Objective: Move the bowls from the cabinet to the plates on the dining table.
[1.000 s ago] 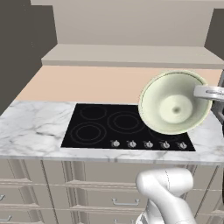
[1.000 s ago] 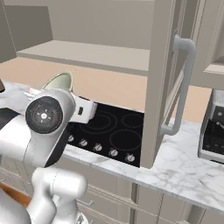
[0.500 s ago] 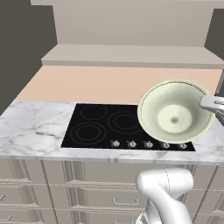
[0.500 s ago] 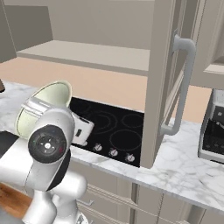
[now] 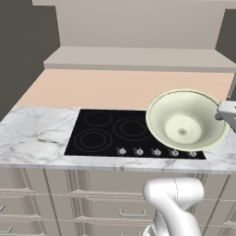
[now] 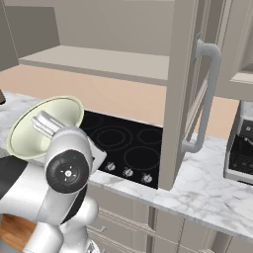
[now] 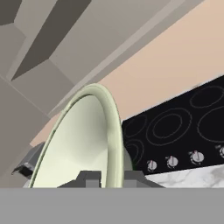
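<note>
Gripper (image 7: 107, 178) clenched on the rim of 1 deep pale cream-green glazed bowl (image 5: 185, 120) at centre-right of frame, tilted above the black glass cooktop (image 5: 115, 137) — a thin edge grip risks slippage — or collision with the open beige-grey cabinet door (image 6: 180, 94).

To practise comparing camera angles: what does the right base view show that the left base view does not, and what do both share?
Right base view alone: the open cabinet door with its vertical bar handle, and a dark appliance on the counter at the right edge. Both views: the drawers with horizontal handles below the counter. Both share the pale cream-green bowl, tilted and held above the black cooktop, and the marble counter.
</note>
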Motion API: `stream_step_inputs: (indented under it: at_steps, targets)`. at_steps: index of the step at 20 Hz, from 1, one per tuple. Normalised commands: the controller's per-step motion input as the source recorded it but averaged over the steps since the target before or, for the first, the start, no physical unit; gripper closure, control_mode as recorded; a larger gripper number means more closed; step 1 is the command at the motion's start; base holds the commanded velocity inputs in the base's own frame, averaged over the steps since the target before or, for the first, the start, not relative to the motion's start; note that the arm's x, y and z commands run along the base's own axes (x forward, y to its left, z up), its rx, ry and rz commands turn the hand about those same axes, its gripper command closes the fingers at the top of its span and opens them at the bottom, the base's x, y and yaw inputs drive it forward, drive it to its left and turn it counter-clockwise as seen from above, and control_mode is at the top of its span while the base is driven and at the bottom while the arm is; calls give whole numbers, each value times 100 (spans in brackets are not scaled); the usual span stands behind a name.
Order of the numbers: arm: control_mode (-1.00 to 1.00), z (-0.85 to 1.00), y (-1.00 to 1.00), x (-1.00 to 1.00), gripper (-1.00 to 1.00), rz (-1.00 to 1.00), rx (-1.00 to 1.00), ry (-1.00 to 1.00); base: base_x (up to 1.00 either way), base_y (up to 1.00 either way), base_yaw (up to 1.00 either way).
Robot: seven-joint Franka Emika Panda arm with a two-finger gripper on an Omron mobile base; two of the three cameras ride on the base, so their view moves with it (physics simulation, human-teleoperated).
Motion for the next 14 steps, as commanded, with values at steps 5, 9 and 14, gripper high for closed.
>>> stream_step_inputs:
  at_steps: [5, 9, 14]
  targets:
    - [-100, 0, 0, 0, 100, 0, 0, 0, 0, 0, 0]
    - [100, 0, 0, 0, 100, 0, 0, 0, -19, 0, 0]
    - [100, 0, 0, 0, 100, 0, 0, 0, -66, 0, 0]
